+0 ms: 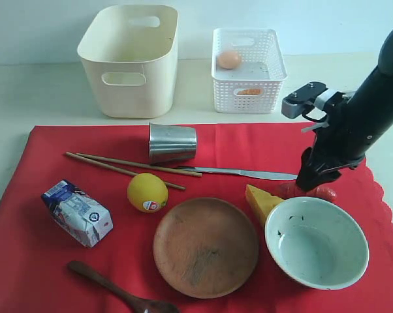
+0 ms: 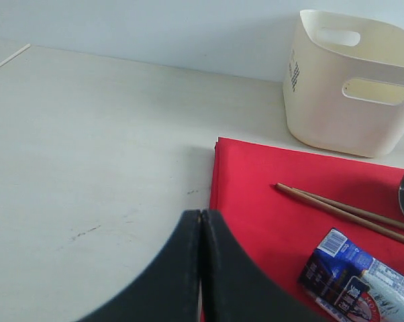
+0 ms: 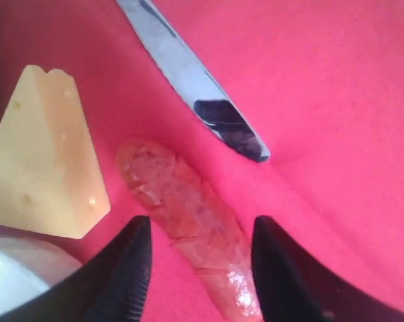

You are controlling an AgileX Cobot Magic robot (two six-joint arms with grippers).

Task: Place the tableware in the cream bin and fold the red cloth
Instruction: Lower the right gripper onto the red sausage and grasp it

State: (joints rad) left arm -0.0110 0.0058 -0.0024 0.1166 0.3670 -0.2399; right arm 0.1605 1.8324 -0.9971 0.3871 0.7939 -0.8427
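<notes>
On the red cloth (image 1: 27,248) lie a steel tumbler (image 1: 172,142) on its side, chopsticks (image 1: 128,166), a knife (image 1: 239,173), a brown plate (image 1: 205,246), a pale bowl (image 1: 316,242) and a dark spoon (image 1: 118,293). The cream bin (image 1: 128,98) stands behind the cloth, apart from them. My right gripper (image 3: 202,221) is open, low over the cloth, its fingers on either side of a sausage (image 3: 182,201) without touching it. The knife's tip (image 3: 249,144) lies just beyond. My left gripper (image 2: 200,213) is shut on nothing, above the cloth's left edge (image 2: 215,174).
Cheese (image 1: 262,202) lies between plate, bowl and sausage. A lemon (image 1: 147,192) and a milk carton (image 1: 77,212) sit on the cloth's left half. The white lattice basket (image 1: 249,91) behind holds an egg (image 1: 229,59). Bare table lies left of the cloth.
</notes>
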